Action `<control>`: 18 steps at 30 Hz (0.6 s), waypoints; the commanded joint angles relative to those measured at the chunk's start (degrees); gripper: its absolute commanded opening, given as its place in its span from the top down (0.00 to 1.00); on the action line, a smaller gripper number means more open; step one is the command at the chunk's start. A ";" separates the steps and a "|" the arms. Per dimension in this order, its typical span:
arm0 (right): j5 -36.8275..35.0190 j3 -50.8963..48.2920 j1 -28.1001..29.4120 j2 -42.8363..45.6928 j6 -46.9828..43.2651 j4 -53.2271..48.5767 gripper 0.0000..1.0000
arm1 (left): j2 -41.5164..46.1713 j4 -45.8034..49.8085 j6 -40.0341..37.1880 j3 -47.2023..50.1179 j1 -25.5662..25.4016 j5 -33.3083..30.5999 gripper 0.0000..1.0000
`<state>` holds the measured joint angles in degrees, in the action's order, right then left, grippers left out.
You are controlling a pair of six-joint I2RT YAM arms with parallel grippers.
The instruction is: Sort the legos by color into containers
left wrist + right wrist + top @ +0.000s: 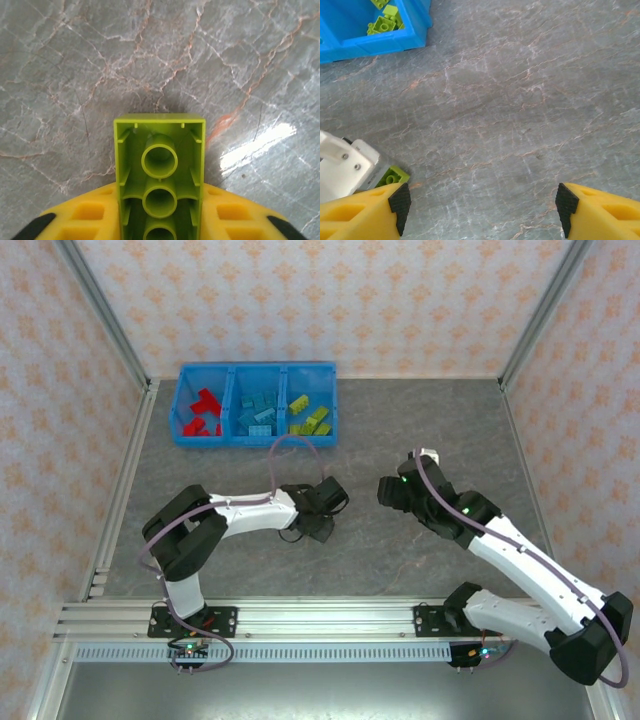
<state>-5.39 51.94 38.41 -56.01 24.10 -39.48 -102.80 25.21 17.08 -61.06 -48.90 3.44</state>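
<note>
LEGO SORT: The left tool [160, 222] pinches a lime green lego [160, 155] by its long sides, hollow underside toward the wrist camera, close to the grey counter [75, 65]. Seen from overhead, the blue containers [258, 443] sit at the counter's 11 o'clock. They hold red legos [202, 415] in the 9 o'clock compartment, light blue legos [258, 412] in the middle and lime ones [310, 418] at the 3 o'clock end. The right tool [482, 210] hangs spread and empty at 3 o'clock of its partner. The carry looks best done by lifting clear of the containers' near wall, heading toward 12 o'clock, then letting go low over the lime pile.
</note>
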 commanded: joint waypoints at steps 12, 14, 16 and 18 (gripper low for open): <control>16.86 1.58 -0.15 -0.16 4.51 4.14 0.21 | -1.24 5.18 -6.80 -28.59 15.29 -4.61 0.78; 16.27 1.82 -0.11 0.02 4.52 3.84 0.21 | -5.72 6.68 -7.36 -36.56 18.24 -6.77 0.78; 15.92 1.84 -0.19 0.26 4.58 3.40 0.21 | -12.54 8.09 -8.01 -45.26 20.94 -7.78 0.78; 15.32 1.76 -0.19 0.67 4.81 2.93 0.21 | -19.07 9.93 -8.38 -54.89 22.70 -7.64 0.78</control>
<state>10.74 52.14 38.41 -56.40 27.97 -36.73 -113.51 29.17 10.87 -109.25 -28.01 -0.86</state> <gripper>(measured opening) 0.789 0.291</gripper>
